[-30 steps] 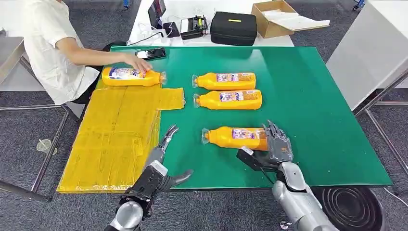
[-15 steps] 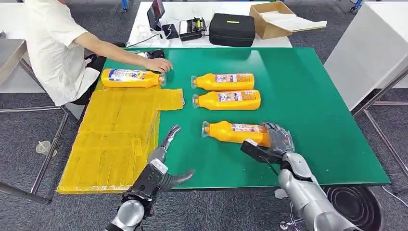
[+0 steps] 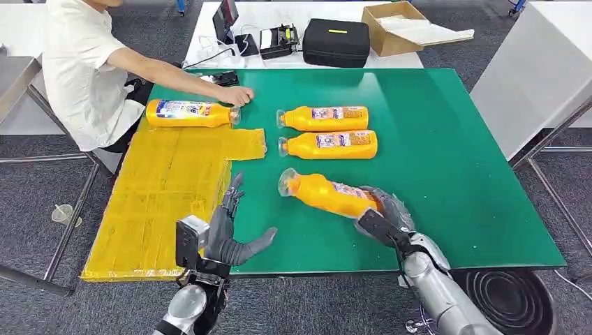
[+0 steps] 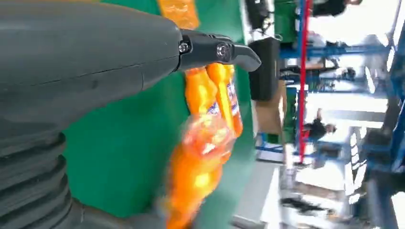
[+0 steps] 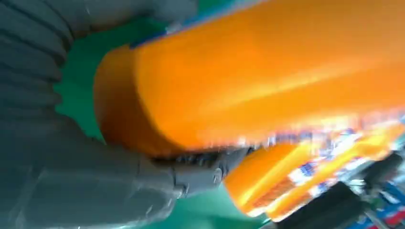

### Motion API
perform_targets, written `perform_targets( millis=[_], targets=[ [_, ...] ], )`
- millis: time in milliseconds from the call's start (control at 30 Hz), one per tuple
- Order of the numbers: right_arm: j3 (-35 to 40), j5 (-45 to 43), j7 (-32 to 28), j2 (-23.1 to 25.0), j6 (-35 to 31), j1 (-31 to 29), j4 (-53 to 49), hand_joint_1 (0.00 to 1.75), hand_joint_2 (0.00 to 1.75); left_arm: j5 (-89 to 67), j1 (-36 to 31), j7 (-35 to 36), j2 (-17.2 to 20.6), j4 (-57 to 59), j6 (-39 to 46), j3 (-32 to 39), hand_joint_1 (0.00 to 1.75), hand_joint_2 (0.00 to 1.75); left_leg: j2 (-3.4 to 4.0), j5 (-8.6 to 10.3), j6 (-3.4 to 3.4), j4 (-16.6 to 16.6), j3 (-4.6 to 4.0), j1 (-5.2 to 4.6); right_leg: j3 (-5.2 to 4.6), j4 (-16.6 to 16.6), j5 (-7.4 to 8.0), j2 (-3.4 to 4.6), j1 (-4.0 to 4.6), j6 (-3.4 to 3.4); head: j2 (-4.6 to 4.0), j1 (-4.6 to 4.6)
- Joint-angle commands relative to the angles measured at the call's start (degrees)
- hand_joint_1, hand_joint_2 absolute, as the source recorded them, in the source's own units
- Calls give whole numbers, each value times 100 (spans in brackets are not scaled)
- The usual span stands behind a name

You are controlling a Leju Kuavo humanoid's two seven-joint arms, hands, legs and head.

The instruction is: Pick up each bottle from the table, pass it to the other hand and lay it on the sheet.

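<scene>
My right hand (image 3: pixel 386 213) grips the base end of an orange bottle (image 3: pixel 327 193) and holds it tilted above the green table (image 3: pixel 447 153), its clear cap pointing up and to the left. The right wrist view shows that bottle (image 5: pixel 267 86) close up, wrapped by the hand (image 5: pixel 119 186). My left hand (image 3: pixel 227 234) is open at the table's front edge, beside the yellow sheet (image 3: pixel 167 195), fingers spread. Two more orange bottles (image 3: pixel 324 118) (image 3: pixel 329 144) lie side by side further back. Another bottle (image 3: pixel 188 112) lies at the sheet's far end.
A person in a white shirt (image 3: pixel 77 70) sits at the far left, one hand (image 3: pixel 234 94) resting on the table by the far bottle. A black case (image 3: pixel 337 42), a cardboard box (image 3: pixel 408 24) and electronics sit on a white table behind.
My right hand kept its grip on the nearest bottle and lifted it off the table, tilting its cap end upward. My left hand turned and rose slightly. The person's hand moved right along the far bottle.
</scene>
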Motion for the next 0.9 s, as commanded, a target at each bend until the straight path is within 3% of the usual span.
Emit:
perform_targets(
  millis=[33, 467, 667, 833, 900],
  targets=[
    [-411, -645, -516, 470, -52, 403, -750, 175, 175, 792, -12, -266, -257, 331, 350, 298, 0, 175, 14, -19, 2, 5, 22, 4, 24, -3, -15, 0, 10, -28, 0, 0],
    [-325, -804, -443, 631, -136, 594, -1141, 175, 175, 1287, -29, -436, -164, 424, 601, 287, 0, 175, 2, -10, 2, 0, -14, 1, -9, -3, -14, -1, 1, -10, 0, 2],
    [-45, -1024, -580, 924, -41, 592, -1028, 175, 175, 1376, -215, 29, -42, 1055, 256, -171, 0, 175, 0, -10, 0, -5, -7, 3, 0, -7, -15, -3, 3, -15, 0, 2],
    [206, -1175, -624, 1101, -4, 435, -792, 175, 175, 1375, -314, 113, 14, 1152, -174, -453, 0, 175, 6, -9, -1, -3, -13, 4, -10, -5, -12, 4, 3, -13, 0, 2],
    [394, -1159, -580, 1112, 39, 371, -688, 175, 175, 853, -408, -7, 91, 1137, 10, -705, 0, 175, 13, -13, -1, -1, -6, 5, -5, -4, -14, 8, 6, -17, 0, 2]
  ],
)
